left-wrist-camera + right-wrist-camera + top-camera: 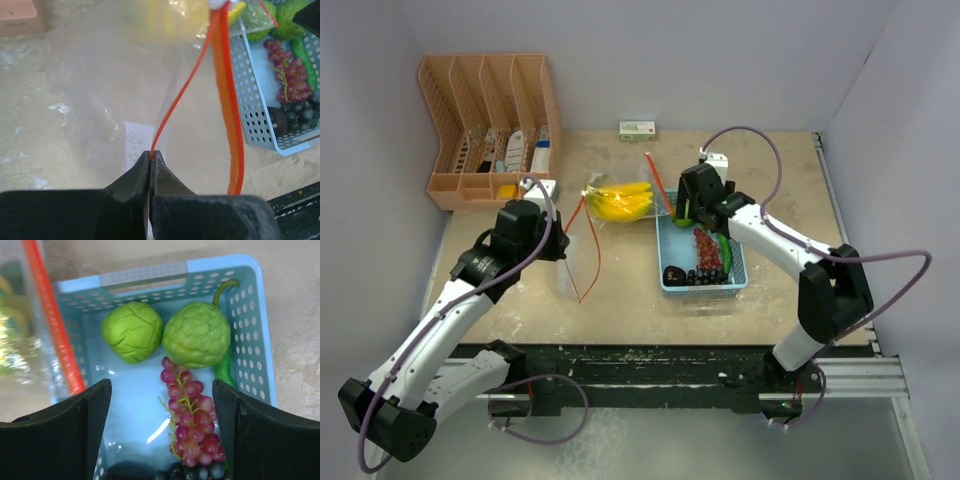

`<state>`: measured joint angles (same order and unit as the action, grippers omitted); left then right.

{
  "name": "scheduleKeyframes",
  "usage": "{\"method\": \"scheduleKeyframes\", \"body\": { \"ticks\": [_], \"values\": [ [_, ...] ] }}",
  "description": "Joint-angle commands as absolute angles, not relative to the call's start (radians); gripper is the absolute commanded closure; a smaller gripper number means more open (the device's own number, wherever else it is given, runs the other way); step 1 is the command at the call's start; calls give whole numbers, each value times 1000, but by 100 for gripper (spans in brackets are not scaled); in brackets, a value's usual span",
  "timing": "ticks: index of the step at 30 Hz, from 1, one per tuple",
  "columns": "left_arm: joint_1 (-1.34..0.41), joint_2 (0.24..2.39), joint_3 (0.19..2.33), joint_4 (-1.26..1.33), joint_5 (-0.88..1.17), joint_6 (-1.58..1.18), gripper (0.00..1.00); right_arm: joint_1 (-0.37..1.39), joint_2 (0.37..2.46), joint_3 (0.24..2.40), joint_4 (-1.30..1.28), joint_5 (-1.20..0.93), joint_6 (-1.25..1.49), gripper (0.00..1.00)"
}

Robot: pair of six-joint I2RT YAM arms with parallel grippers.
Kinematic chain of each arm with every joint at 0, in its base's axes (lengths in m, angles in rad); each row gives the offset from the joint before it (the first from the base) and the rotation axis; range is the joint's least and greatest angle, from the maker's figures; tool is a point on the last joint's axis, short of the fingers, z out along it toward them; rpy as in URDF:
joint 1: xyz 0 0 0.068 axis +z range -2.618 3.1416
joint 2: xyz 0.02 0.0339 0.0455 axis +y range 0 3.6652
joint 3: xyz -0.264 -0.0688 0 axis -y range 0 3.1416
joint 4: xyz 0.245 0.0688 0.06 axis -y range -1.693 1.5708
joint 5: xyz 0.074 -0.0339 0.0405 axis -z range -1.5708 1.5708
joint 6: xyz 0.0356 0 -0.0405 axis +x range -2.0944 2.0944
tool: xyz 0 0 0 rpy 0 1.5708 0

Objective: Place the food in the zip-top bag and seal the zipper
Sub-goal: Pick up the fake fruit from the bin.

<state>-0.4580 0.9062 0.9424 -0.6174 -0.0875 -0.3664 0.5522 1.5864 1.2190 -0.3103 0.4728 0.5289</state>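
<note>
The clear zip-top bag (582, 240) with an orange zipper strip lies on the table left of the basket. A yellow banana bunch (620, 202) shows through its plastic at the far end. My left gripper (150, 156) is shut on the near orange zipper edge (175, 100). My right gripper (161, 390) is open and empty above the light-blue basket (145, 272). The basket holds two round green fruits (132, 330) (196, 334), red grapes (192, 415), dark grapes (190, 472) and a green cucumber (226, 367) along its right wall.
An orange file organizer (490, 125) stands at the back left. A small white box (638, 128) lies by the back wall. A dark round item (674, 273) sits in the basket's near left corner. The bag's far zipper edge (52, 320) hangs beside the basket's left wall.
</note>
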Motion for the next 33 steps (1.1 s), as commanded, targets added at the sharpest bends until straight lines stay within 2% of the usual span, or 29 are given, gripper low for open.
{"method": "scheduleKeyframes", "body": {
  "ticks": [1,17,21,23,27,29,33],
  "values": [
    [-451,931,919,-492,4,-405,100,519,1639,1236,-285,505,548,16],
    [-451,945,892,-443,26,-421,100,401,1781,1193,-138,442,473,16],
    [-451,945,892,-443,25,-417,100,397,1805,1175,-105,406,473,21],
    [-451,945,893,-443,24,-416,100,397,1815,1168,-100,399,476,33],
    [-451,949,893,-445,23,-414,100,397,1802,1154,-102,410,484,75],
    [-451,950,894,-445,21,-414,100,397,1758,1144,-115,421,488,87],
    [-451,960,896,-445,21,-414,100,400,1630,1131,-166,430,468,97]
  ]
}}
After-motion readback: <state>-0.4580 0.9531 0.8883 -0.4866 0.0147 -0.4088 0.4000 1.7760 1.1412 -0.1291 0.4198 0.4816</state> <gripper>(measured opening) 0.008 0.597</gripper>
